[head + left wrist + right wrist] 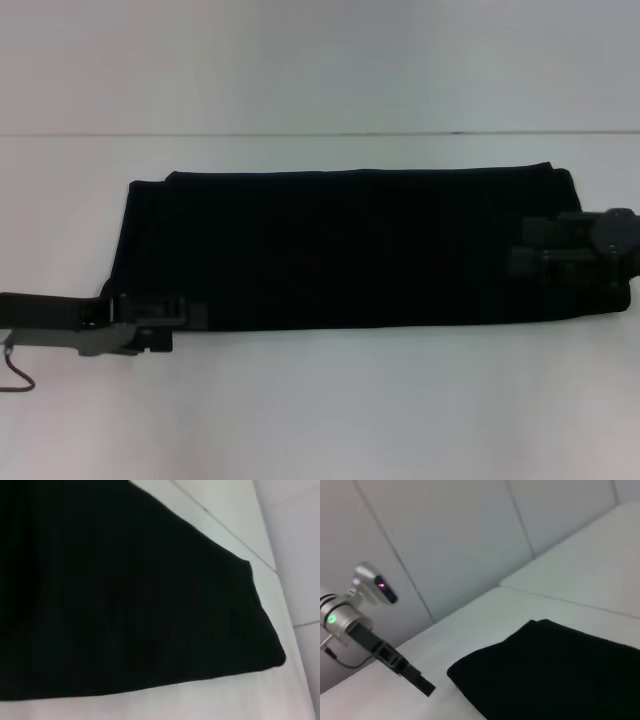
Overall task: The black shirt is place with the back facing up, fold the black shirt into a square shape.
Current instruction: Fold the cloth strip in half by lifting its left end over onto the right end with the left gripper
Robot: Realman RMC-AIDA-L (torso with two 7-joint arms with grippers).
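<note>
The black shirt (340, 245) lies flat on the white table as a long folded band running left to right, with no lettering showing. It fills most of the left wrist view (125, 595), and one end of it shows in the right wrist view (555, 675). My left gripper (190, 315) sits low at the band's near left corner. From the right wrist view, that left gripper (422, 682) is just beside the shirt's end. My right gripper (525, 250) rests over the band's right end.
The white table (320, 410) extends in front of and behind the shirt. More white table top lies beyond the seam behind the shirt. A thin reddish cable (20, 380) hangs under the left arm at the left border.
</note>
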